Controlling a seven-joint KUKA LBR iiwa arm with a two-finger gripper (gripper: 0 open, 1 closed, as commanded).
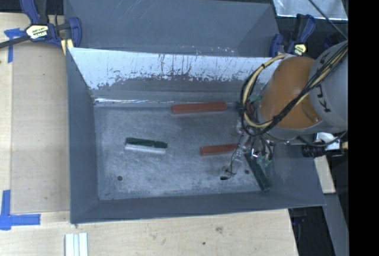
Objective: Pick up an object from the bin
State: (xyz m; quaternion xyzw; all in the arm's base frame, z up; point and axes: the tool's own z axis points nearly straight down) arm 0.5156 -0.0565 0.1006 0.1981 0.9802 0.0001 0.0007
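My gripper (237, 161) hangs low over the right end of the bin floor, close to the front wall. Just to its left, almost touching it, lies a short reddish-brown bar (217, 149). A dark green strip (259, 173) slants down at the gripper's right side; I cannot tell whether it is held or only lies there. A longer reddish-brown bar (198, 108) lies along the foot of the back wall, above and left of the gripper.
A dark green and white bar (145, 144) lies flat in the left half of the bin floor. A small dark speck (120, 178) sits near the front left corner. The arm's orange cover and cables hang over the bin's right wall.
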